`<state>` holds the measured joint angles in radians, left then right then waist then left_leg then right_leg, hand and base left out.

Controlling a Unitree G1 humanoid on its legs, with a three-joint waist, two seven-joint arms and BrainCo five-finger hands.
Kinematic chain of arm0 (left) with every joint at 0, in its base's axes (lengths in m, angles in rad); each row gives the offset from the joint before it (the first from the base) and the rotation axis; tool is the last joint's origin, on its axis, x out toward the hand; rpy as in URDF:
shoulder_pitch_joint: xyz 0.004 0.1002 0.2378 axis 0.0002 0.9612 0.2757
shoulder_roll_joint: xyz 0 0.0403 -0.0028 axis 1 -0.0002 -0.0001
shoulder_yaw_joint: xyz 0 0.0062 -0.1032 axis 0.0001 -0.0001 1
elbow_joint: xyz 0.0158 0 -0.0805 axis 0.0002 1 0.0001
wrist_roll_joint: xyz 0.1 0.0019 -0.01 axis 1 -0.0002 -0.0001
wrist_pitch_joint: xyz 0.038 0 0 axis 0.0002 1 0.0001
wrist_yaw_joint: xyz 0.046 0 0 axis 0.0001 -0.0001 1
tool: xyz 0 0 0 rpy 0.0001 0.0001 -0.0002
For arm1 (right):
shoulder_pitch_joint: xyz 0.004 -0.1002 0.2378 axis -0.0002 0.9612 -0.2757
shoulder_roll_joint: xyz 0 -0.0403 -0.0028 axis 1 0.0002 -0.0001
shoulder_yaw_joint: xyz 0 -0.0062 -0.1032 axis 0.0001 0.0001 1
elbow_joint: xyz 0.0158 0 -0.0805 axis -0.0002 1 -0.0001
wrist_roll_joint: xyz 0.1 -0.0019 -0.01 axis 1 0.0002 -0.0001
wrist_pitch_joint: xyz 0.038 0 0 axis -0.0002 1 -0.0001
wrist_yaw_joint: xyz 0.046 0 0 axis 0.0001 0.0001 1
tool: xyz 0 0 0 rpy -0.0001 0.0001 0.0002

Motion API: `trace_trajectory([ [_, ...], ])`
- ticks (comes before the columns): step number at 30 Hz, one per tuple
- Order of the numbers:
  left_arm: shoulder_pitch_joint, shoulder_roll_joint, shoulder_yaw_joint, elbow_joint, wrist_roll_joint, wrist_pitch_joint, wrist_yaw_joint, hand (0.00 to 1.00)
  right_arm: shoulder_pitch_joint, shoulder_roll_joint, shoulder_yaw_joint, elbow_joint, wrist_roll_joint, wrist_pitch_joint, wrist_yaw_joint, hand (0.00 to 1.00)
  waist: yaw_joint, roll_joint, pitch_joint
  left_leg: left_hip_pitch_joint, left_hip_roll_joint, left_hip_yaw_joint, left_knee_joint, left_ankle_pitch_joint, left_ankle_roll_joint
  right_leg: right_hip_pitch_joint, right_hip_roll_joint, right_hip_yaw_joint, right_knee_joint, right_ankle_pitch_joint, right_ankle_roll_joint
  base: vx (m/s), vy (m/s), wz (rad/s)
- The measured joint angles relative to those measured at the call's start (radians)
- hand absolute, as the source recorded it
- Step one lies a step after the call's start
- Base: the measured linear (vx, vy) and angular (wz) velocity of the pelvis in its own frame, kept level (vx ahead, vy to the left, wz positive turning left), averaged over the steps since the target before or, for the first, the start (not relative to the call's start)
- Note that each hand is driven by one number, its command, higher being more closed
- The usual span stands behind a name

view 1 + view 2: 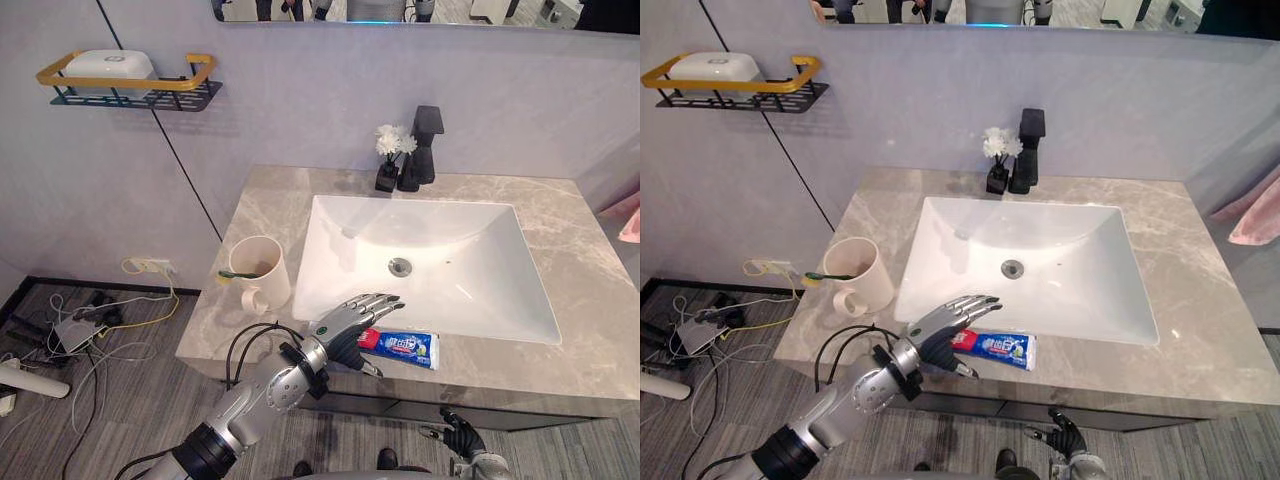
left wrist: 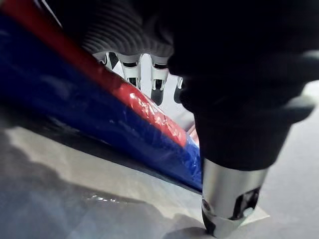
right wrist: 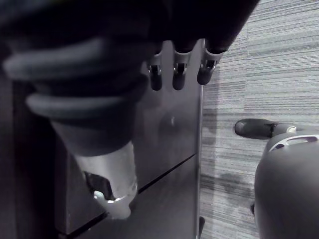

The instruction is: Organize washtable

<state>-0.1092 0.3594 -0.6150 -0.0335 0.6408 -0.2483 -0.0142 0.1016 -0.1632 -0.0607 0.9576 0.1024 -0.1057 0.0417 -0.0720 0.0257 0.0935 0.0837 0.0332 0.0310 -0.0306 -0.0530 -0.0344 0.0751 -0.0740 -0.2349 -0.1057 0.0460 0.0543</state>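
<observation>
Right hand [image 1: 458, 436] low before the cabinet [image 3: 169, 134], fingers loose and apart, left hand [image 1: 347, 323] straight-fingered over the red end of the toothpaste tube [image 1: 408, 348], on the surface [image 1: 590, 290] front edge by the sink [image 1: 450, 230], wrist view adds thumb tip planted beside tube, print unreadable

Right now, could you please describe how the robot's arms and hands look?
The left arm is silver-grey with black joint bands. The left hand has silver fingers with dark tips and a small green mark on its back. The right hand shows a dark ribbed cover.
</observation>
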Motion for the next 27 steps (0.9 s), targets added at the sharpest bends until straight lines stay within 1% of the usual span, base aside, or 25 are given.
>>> trace_trajectory([
  [3,0.0,0.0,0.006,-0.001,0.0,0.0,0.0,0.0,0.0,0.0,0.0,0.0,0.0,0.0,0.0,0.0,0.0,0.0,0.0,0.0,0.001,0.0,0.0,0.0,0.0,0.0,0.0,0.0,0.0,0.0,0.0,0.0,0.0,0.0],
  [10,0.004,0.022,0.072,-0.019,0.0,0.005,0.016,0.0,-0.008,-0.001,0.0,0.0,0.0,0.0,0.0,0.0,-0.001,0.004,0.02,0.001,0.001,0.001,0.0,0.0,0.0,0.007,0.0,0.0,0.0,0.0,0.0,0.0,0.0,0.0],
  [13,0.01,0.044,0.082,-0.062,0.0,0.007,0.016,0.0,-0.008,-0.002,0.0,0.0,-0.005,0.0,0.0,0.0,0.0,0.004,0.02,0.001,0.001,0.001,-0.001,0.0,0.0,0.006,0.0,0.0,0.0,0.0,0.0,0.0,0.0,0.0],
  [18,0.033,0.049,0.127,-0.098,0.0,0.006,0.022,0.0,-0.007,-0.002,0.0,0.0,-0.014,0.0,0.0,0.0,0.0,0.005,0.02,0.001,0.0,0.001,-0.001,0.0,0.0,0.007,0.0,0.0,0.0,0.0,0.0,0.0,0.0,0.0],
  [27,0.09,0.062,0.153,-0.126,0.001,0.004,0.021,0.0,-0.008,-0.004,0.0,0.0,-0.025,0.0,0.0,0.0,0.001,0.011,0.02,0.001,0.001,0.002,-0.001,0.0,0.0,0.006,0.001,0.002,0.0,0.0,0.0,0.0,0.0,0.0],
])
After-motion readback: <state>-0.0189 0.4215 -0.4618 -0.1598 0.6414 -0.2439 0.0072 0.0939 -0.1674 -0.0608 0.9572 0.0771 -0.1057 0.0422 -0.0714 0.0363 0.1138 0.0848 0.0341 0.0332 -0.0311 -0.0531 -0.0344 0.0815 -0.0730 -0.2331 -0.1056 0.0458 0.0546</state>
